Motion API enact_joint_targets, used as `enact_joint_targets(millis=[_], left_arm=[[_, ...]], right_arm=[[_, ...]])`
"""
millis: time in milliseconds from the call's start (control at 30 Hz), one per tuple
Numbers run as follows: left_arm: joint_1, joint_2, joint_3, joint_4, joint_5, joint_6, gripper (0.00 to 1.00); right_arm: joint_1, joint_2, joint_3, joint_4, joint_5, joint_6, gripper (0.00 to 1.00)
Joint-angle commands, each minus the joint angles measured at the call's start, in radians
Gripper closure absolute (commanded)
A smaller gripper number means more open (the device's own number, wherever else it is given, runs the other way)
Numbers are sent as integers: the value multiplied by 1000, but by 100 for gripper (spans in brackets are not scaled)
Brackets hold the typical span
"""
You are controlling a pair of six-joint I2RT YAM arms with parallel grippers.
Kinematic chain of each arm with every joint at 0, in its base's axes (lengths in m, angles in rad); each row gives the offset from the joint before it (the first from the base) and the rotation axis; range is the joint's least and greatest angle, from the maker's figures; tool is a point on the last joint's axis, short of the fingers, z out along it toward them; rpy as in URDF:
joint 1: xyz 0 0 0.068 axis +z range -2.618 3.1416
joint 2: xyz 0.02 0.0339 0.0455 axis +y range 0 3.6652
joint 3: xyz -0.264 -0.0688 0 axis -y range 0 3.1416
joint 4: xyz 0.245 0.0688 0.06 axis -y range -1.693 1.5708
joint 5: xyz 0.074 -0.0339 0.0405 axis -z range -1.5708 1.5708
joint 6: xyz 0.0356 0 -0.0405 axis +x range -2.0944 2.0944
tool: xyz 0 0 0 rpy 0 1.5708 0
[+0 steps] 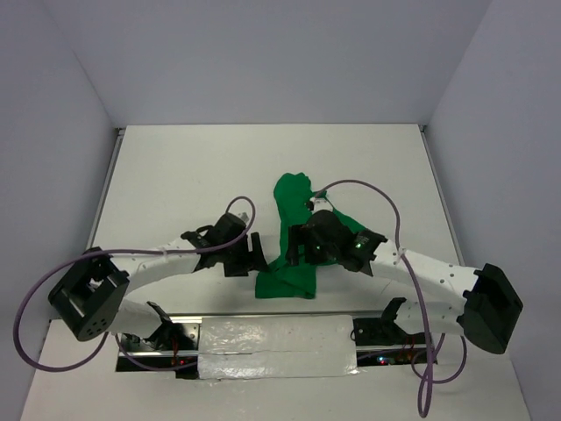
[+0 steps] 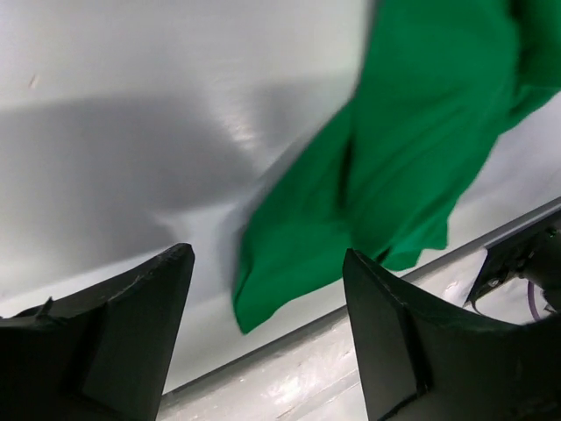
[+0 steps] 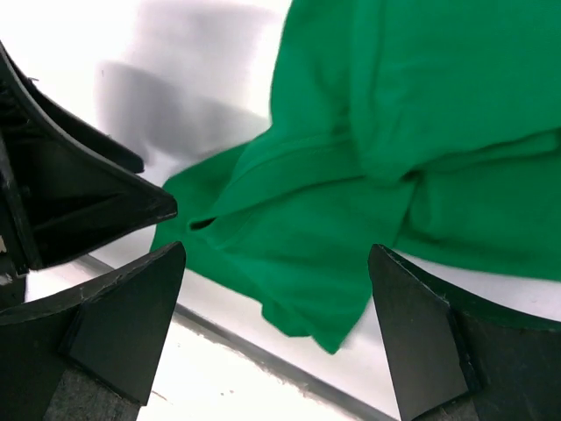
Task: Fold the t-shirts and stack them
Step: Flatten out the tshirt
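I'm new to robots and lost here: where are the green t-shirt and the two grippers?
green t-shirt (image 1: 289, 206): top view, its upper, far part.
left gripper (image 2: 267, 259): left wrist view, midway between its open fingertips.
right gripper (image 3: 279, 253): right wrist view, midway between its open fingertips.

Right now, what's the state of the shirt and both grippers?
t-shirt: unfolded, crumpled in a long bunch on the table, not held.
left gripper: open, empty, by the shirt's near end.
right gripper: open, empty, over the shirt.
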Motion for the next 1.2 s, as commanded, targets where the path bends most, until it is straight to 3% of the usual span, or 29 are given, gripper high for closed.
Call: enact_joint_targets(millis=[0,167,367,433,500,533,600,700,800,833,967,1167], left_arm=[[1,-88,-92,29,9,-123,19],[2,-215,-218,55,-20,-237,19],[92,-354,-185,-85,-103,-229,16],[157,-393,-167,-131,-116,-205,15],[207,-419,-140,-177,-125,-159,14],[221,-426,-134,-188,-129,-145,14],[258,-429,-111,-218,-132,-114,13],[290,-429,-73,-240,-139,-79,12],[307,-418,-32,-247,-145,-50,11],[309,-411,-12,-243,-140,-42,11],[310,-323,16,-160,-79,-25,12],[309,-146,7,125,88,-39,12]], right_arm=[[83,-29,-17,35,169,46,8],[246,97,69,10,253,49,8],[362,306,184,7,330,52,6],[362,381,200,-29,409,93,12],[356,424,216,-54,483,136,28],[353,432,227,-90,549,148,67],[339,426,265,-118,583,148,100],[339,357,289,-180,637,142,100],[320,142,261,-217,655,133,100],[269,16,255,-217,619,116,100],[38,-186,308,-192,438,-44,100],[-127,-139,480,-209,388,-172,100]])
